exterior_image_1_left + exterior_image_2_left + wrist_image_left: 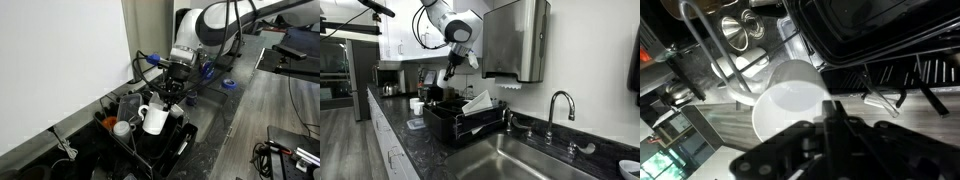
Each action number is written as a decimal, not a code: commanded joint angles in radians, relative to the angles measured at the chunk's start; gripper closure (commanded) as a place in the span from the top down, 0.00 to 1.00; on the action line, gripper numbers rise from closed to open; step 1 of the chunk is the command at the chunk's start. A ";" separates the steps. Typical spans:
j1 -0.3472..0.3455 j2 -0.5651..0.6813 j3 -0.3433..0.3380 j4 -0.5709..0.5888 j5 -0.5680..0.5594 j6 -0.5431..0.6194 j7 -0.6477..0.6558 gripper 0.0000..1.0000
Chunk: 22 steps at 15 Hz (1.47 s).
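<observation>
In an exterior view, the robot's arm reaches down over a dish rack on a dark surface. Its pincer hangs with both fingers pressed together and the thin wall of a white mug clamped between them at its rim. The mug hangs above the rack, at about seven o'clock from the fingertips and just below them. It looks upright, mouth up, with its handle toward nine o'clock.

In an exterior view along the surface, the pincer hangs above the end of the dish rack that lies away from the sink. The tap stands at three o'clock from the rack, and a steel towel dispenser hangs on the wall at one o'clock. We can pick out the mug at the fingertips from this side.

In the wrist view, the closed pincer comes in from six o'clock. The mug fills the middle with its open mouth facing the camera, so we judge that its long axis runs roughly toward the wrist. Its centre lies at about ten o'clock from the fingertips, which pinch the rim on its three o'clock side. A black tray lies at one o'clock.
</observation>
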 commanded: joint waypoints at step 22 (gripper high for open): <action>0.154 -0.328 -0.364 -0.123 0.296 0.004 0.033 1.00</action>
